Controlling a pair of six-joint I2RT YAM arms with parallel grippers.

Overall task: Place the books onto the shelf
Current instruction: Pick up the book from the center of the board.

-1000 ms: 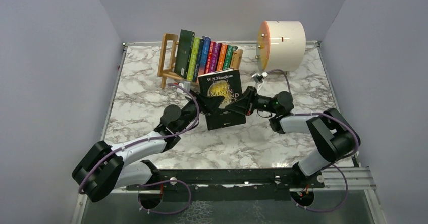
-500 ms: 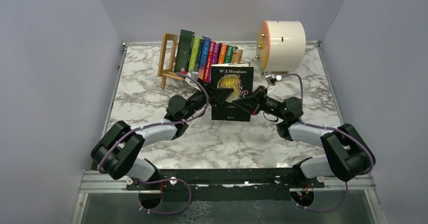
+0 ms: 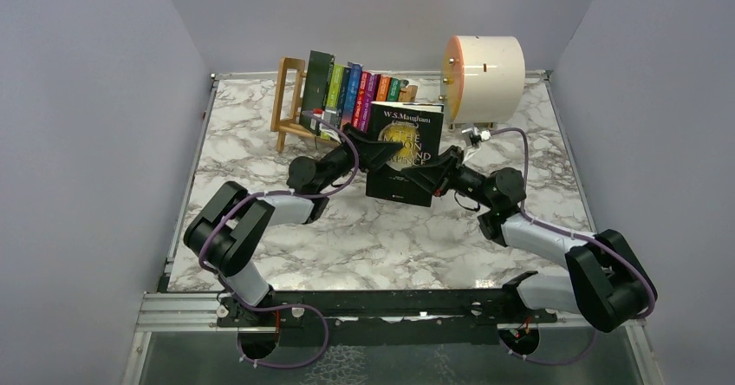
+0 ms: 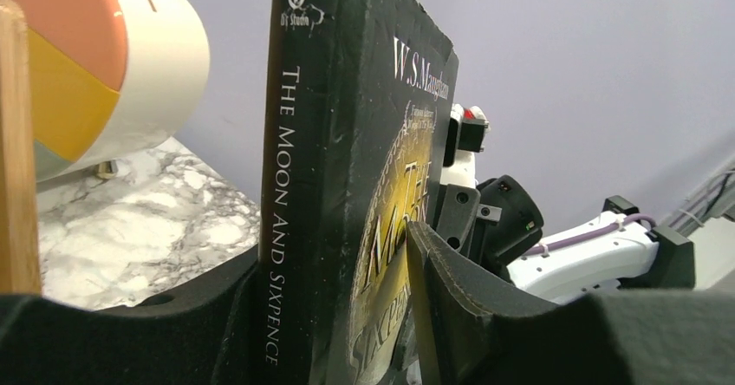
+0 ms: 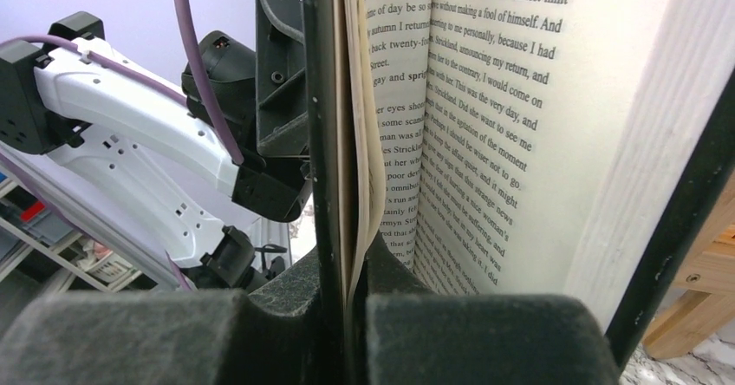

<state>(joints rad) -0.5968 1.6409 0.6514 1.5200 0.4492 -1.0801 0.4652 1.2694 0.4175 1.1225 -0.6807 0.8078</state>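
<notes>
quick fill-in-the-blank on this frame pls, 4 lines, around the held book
1. The left fingers clamp the black book at its ____ edge.
2. The spine title ends in ____.
3. The right fingers pinch one cover plus a few pages, so the book gapes ____.
4. Top view: the drum stands ____ of the shelf.
Missing: spine; Sixpence; open; right

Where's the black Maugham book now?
Top view, centre: the black hardcover is held between both arms' fingers, before the light-wood slatted rack, left of the cream drum.
</notes>
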